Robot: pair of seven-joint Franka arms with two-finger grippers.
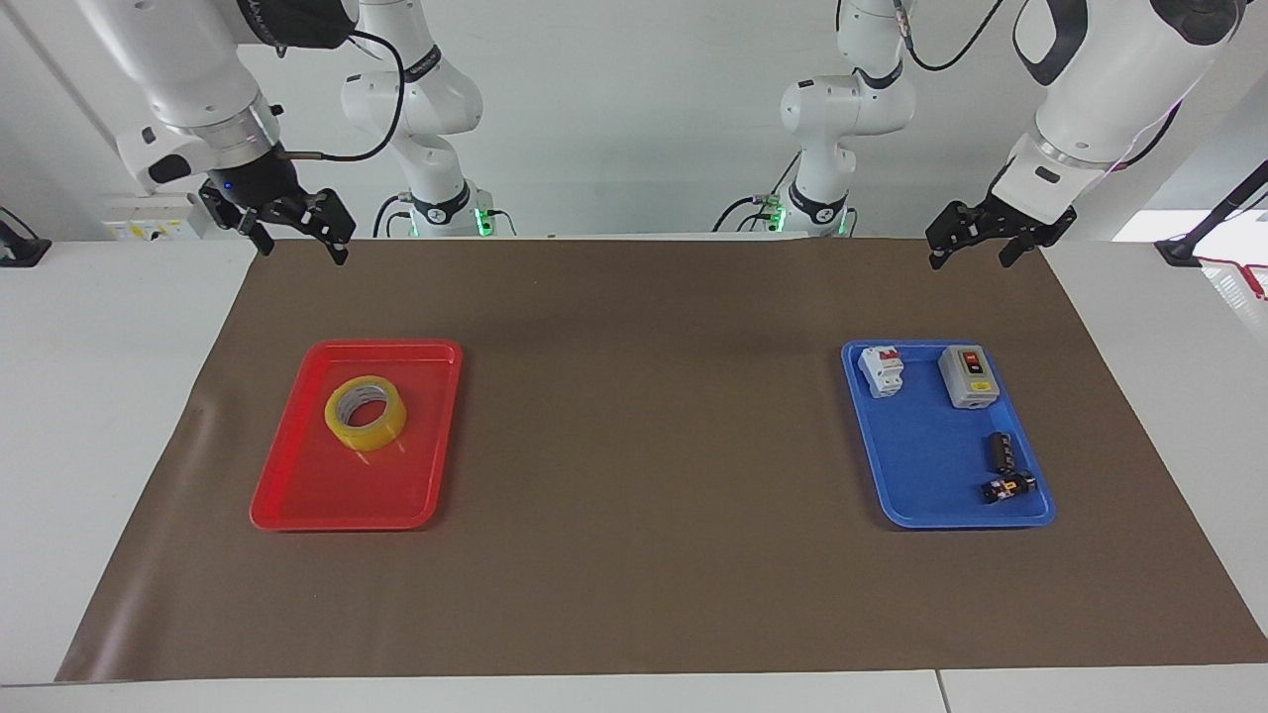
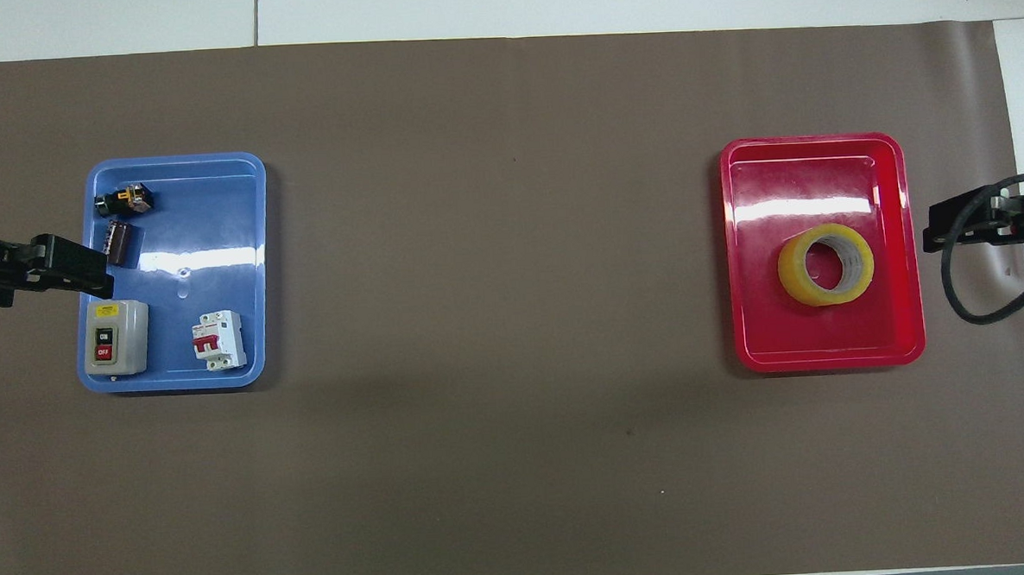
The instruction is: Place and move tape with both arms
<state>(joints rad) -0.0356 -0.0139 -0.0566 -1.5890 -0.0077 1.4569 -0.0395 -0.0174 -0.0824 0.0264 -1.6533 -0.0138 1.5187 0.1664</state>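
Note:
The yellow tape roll (image 1: 366, 413) with a white-grey core lies flat in the red tray (image 1: 297, 495), toward the right arm's end of the table; it also shows in the overhead view (image 2: 826, 264). My right gripper (image 1: 300, 243) is open and empty, raised over the brown mat's edge beside the red tray (image 2: 826, 356); in the overhead view the gripper (image 2: 937, 233) stands just outside the tray's rim. My left gripper (image 1: 968, 255) is open and empty and waits raised over the outer rim of the blue tray (image 1: 921, 495), also in the overhead view (image 2: 88, 271).
The blue tray (image 2: 222, 369) holds a grey on/off switch box (image 2: 115, 338), a white circuit breaker (image 2: 218, 340) and two small black parts (image 2: 124, 201). A brown mat (image 1: 644, 446) covers the table. Two smaller white arms (image 1: 436, 99) stand at the robots' end.

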